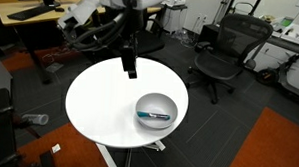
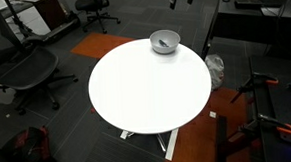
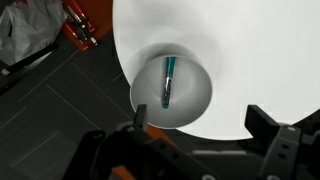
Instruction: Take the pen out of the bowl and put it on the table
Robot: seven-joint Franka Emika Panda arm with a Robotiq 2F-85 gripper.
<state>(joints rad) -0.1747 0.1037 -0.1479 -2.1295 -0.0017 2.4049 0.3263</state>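
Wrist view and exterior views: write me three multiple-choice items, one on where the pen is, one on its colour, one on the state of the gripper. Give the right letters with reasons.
1. Where is the pen?
A. on the floor
B. on an office chair
C. inside the bowl

2. What colour is most of the pen?
A. teal-blue
B. red
C. yellow

3. What state is the gripper in?
A. shut on the pen
B. open, holding nothing
C. shut on the bowl's rim

Answers:
1 C: the wrist view shows the pen lying within the bowl's rim.
2 A: its shaft reads teal-blue against the pale bowl, with a darker end.
3 B: the gripper's fingers stand wide apart in the wrist view with nothing between them, and the pen is in the bowl.
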